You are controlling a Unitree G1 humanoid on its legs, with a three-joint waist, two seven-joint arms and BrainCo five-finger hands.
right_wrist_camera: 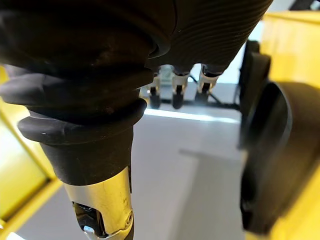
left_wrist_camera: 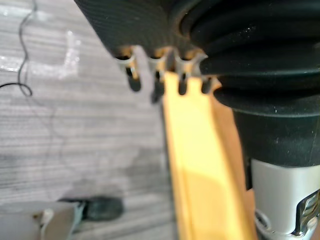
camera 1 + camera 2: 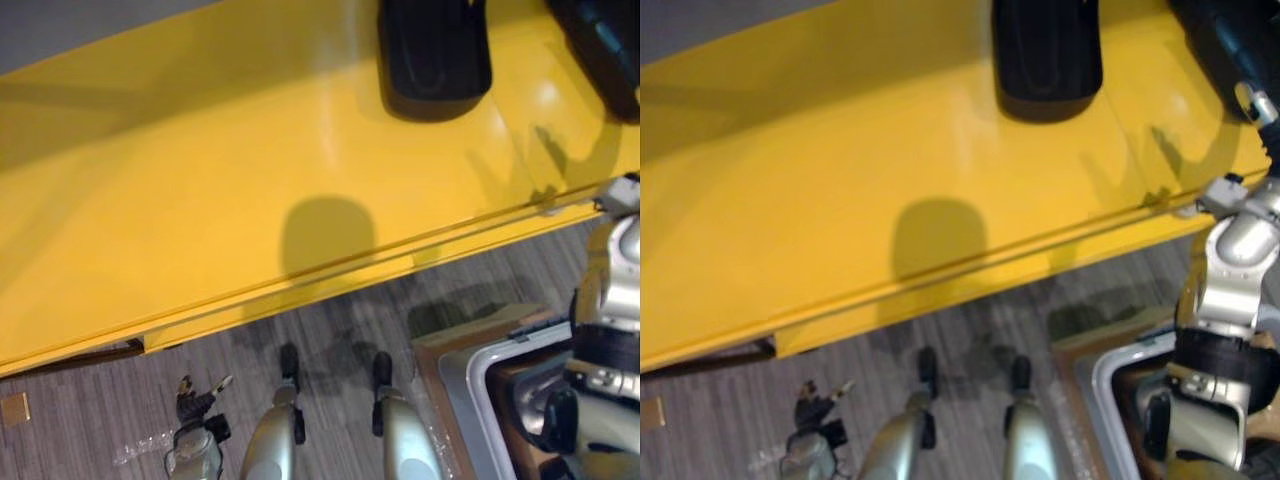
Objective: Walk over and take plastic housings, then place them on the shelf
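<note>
Nearest you, the left hand [image 3: 195,408] hangs low at the robot's left side above the grey striped plank floor [image 3: 80,400]. Its own wrist view tells you what the head views leave unclear. The dark-tipped fingers [image 2: 134,80] hang straight and loose with nothing between them, just beside the front edge of the glossy yellow shelf [image 3: 200,200]. Read that hand as relaxed and empty.

Close in on the right, the head views show you a grey-rimmed tray with a brown inside [image 3: 462,385] low down, beneath the right arm.

Past the tray, the yellow shelf runs across the whole scene, its front lip slanting up toward the right. Far back on its top lies the black rounded plastic housing [image 3: 435,55], with no hand on it in the head views.

The right wrist view shows you the right hand [image 1: 176,95] with its fingers straight and curled round nothing, so it is empty too. A black housing stands on yellow just beside it, apart from the fingertips.

In the head views the right arm rises toward the shelf's far right corner, where a dark shape [image 3: 1220,40] sits. From there you cannot tell whether that is a housing or the hand's cover.
</note>
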